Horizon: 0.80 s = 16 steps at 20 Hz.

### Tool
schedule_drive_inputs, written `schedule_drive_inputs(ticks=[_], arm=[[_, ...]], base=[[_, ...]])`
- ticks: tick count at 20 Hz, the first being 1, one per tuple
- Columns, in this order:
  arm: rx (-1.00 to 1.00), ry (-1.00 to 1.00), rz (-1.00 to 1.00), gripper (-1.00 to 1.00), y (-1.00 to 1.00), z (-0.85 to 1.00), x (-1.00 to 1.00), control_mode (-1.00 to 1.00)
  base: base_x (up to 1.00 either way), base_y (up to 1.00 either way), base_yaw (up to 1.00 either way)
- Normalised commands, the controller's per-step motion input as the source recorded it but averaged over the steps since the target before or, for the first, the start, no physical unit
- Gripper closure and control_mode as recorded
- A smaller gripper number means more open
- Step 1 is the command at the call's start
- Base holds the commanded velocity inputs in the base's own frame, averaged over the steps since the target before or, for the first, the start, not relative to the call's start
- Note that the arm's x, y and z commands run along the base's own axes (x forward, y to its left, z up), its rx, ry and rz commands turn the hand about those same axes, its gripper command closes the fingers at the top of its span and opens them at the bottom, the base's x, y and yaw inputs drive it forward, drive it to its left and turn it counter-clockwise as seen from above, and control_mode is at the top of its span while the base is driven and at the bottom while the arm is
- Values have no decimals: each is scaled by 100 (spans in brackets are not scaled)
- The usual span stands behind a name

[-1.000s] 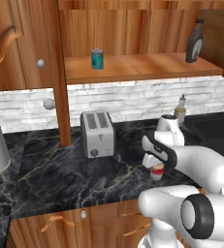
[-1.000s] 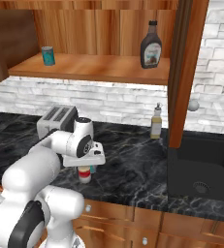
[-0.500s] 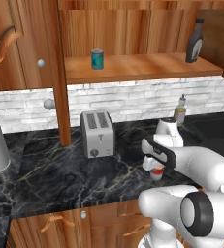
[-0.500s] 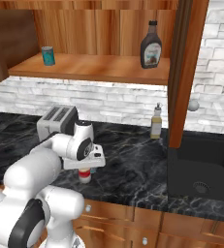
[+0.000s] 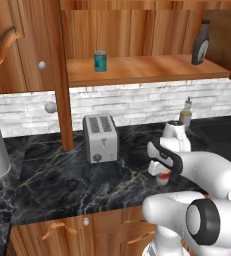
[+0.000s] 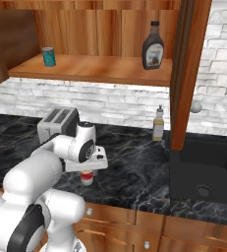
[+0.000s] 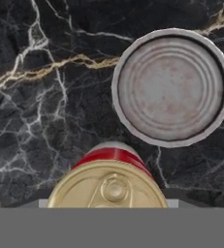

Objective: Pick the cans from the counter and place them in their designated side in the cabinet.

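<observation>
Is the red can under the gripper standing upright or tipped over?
Upright. The red can stands on the counter, and the hand view looks straight down on its round top.

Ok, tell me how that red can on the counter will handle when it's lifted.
The red can looks like a rigid metal cylinder, so it probably won't give under the jaws. Its smooth round side may slip or twist. It stands upright on the counter; if tipped over, it would likely roll.
</observation>
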Motion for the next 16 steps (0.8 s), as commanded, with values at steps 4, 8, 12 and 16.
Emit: schedule_drive_inputs(ticks=[4,8,12,16], arm=[[1,-4,0,100,-8,32,-12,-100],[1,-7,0,100,-1,42,-16,-100],[0,-9,0,100,0,49,-13,-100],[0,-10,0,100,0,49,-8,-100]], base=[[0,0,0],[0,0,0],[0,0,0],[0,0,0]])
